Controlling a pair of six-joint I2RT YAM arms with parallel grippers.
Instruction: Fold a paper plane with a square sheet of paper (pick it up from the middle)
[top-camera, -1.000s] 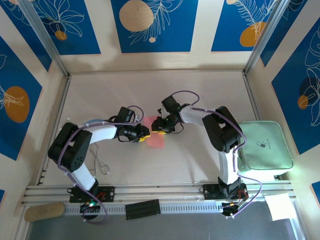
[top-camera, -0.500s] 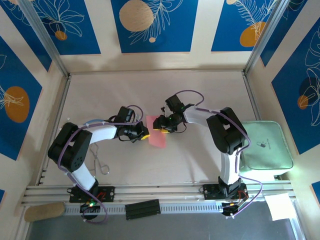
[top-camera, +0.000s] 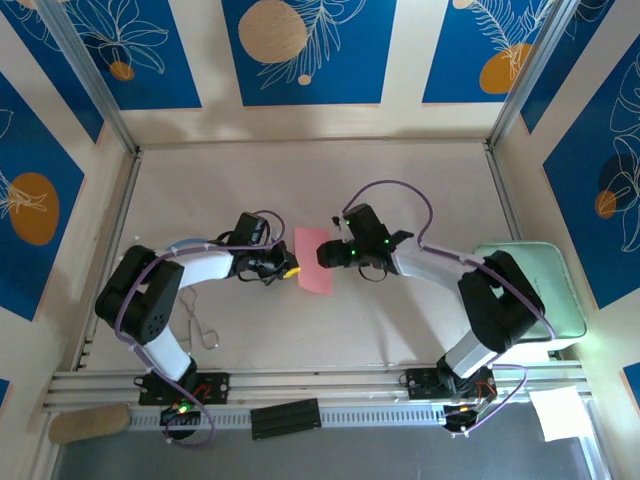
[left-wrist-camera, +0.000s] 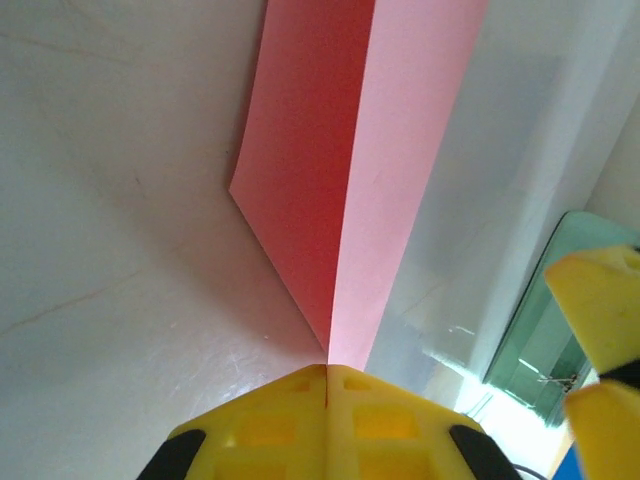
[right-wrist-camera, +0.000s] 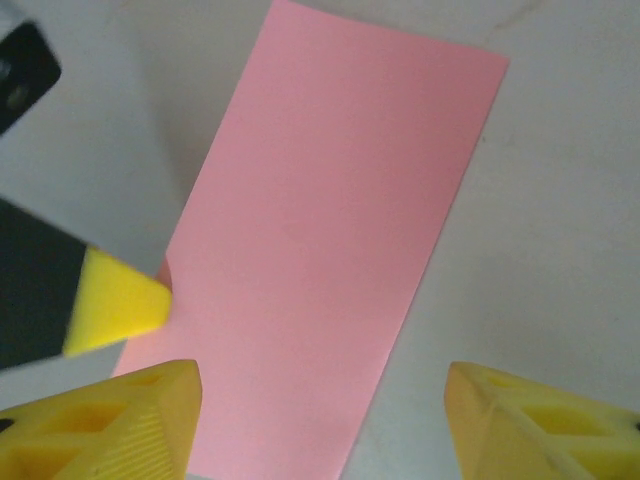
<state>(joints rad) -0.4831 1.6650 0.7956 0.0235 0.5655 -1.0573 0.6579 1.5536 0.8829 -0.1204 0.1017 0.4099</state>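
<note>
Grips the square sheet of paper (top-camera: 313, 262), long axis near-to-far at bench (top-camera: 400, 180) centre, by its left edge in left pincer (top-camera: 292, 270); right pincer (right-wrist-camera: 320, 410) wide above.

Prob. lab booth: alu rails (top-camera: 320, 379), printed panels (top-camera: 308, 50).
</note>
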